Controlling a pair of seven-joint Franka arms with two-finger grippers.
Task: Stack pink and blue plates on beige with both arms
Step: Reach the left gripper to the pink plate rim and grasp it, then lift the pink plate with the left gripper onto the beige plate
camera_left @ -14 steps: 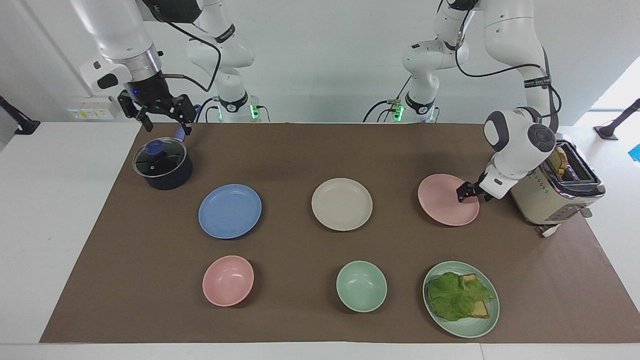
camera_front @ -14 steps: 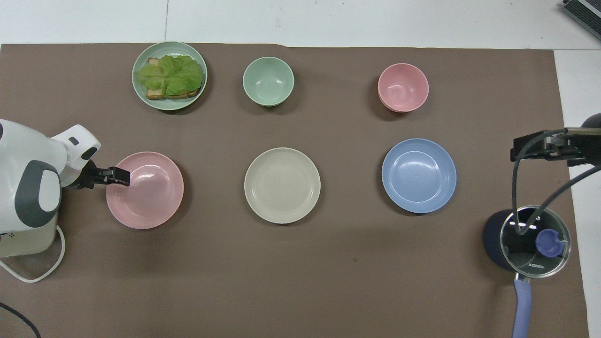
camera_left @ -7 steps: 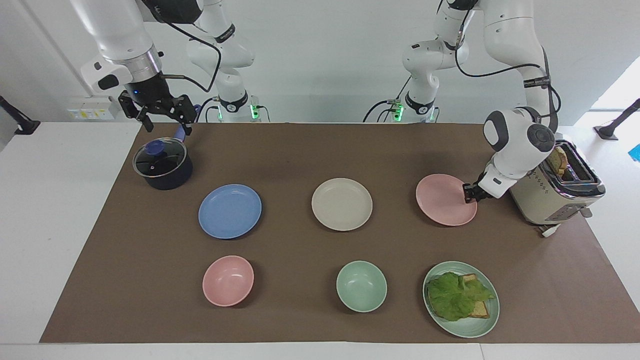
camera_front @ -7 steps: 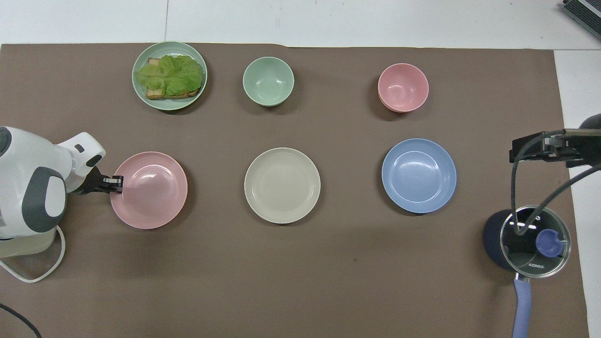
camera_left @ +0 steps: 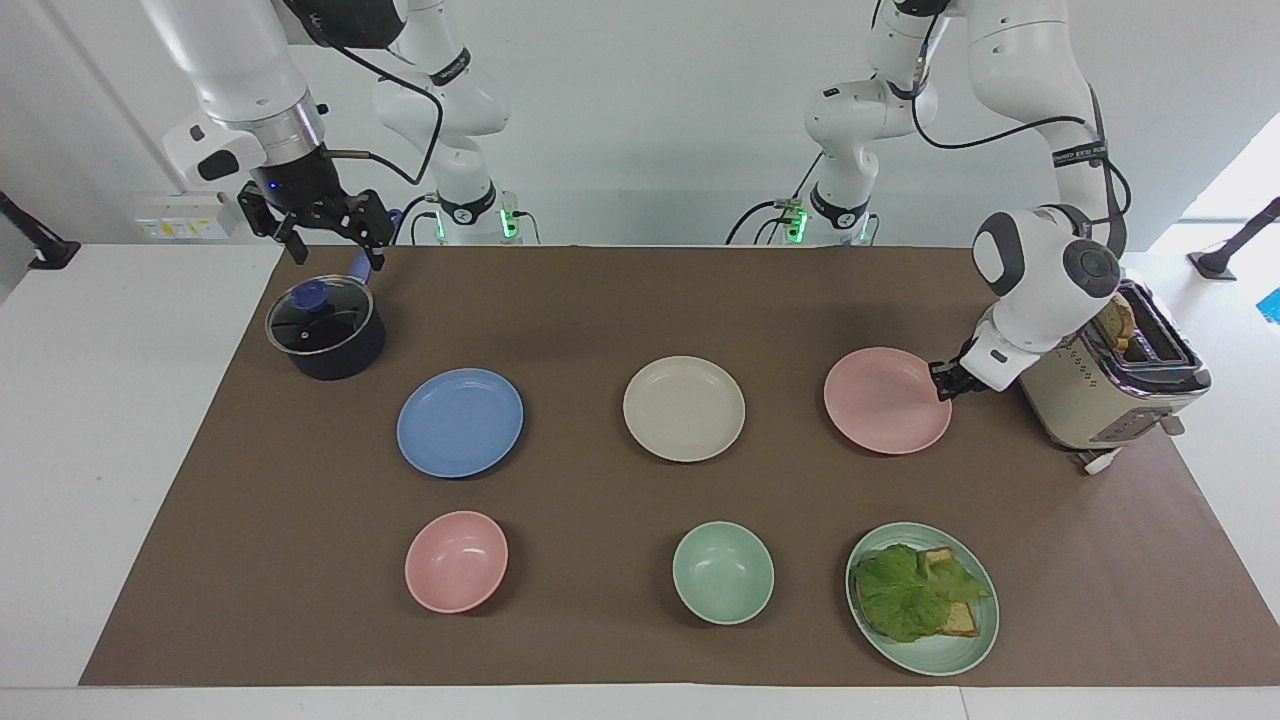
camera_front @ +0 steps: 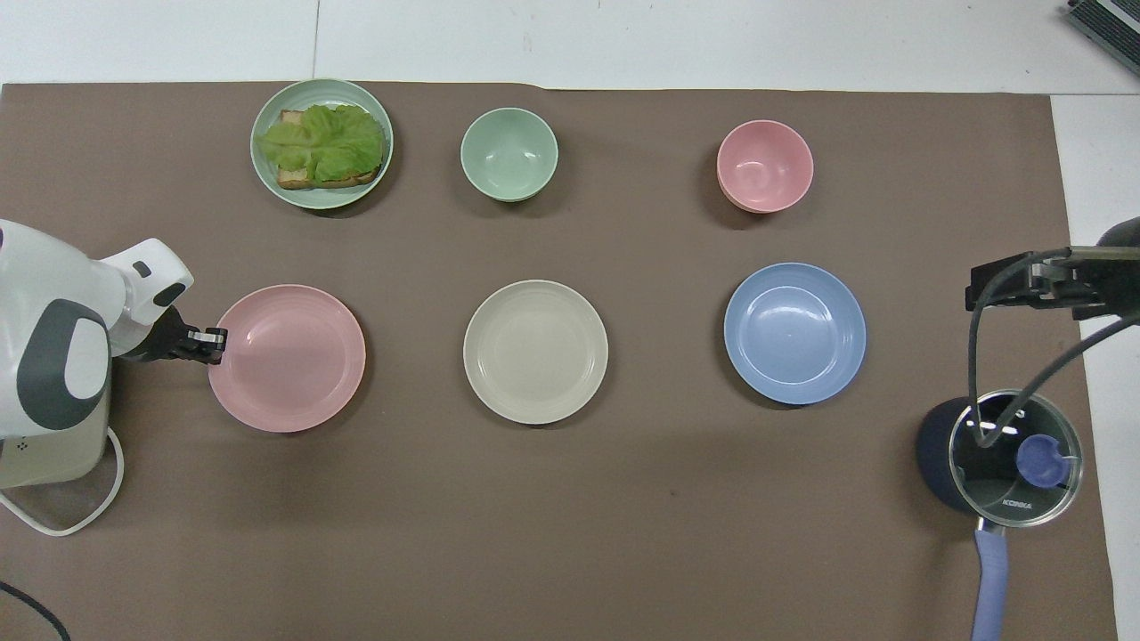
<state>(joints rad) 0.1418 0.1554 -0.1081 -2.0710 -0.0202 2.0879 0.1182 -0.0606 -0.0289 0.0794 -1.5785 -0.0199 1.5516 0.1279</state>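
A: What is seen nearest the robots, at the upper left of the facing frame?

B: The right tool (camera_left: 333, 255) is held with its fingers apart over the lidded pot (camera_left: 325, 330); that arm is kept waiting.

A: And in the middle row of the worktop (camera_left: 600, 300)?

B: The blue plate (camera_left: 460, 423) is found at centre left of the frame, the beige plate (camera_left: 684, 409) at centre, both untouched. At centre right, beside the toaster (camera_left: 1120, 390), the pink plate (camera_left: 885, 402) is now clamped at its rim by the left tool (camera_left: 940, 380), which was spread a second ago. The plate has also been shifted slightly toward the beige one.

A: What is meant by that?

B: The grasp is judged made; lifting and carrying onto the beige plate are still to be done.

A: Farthest, along the bottom?

B: The pink bowl (camera_left: 456, 560), green bowl (camera_left: 723, 572) and lettuce plate (camera_left: 975, 640) are left alone.
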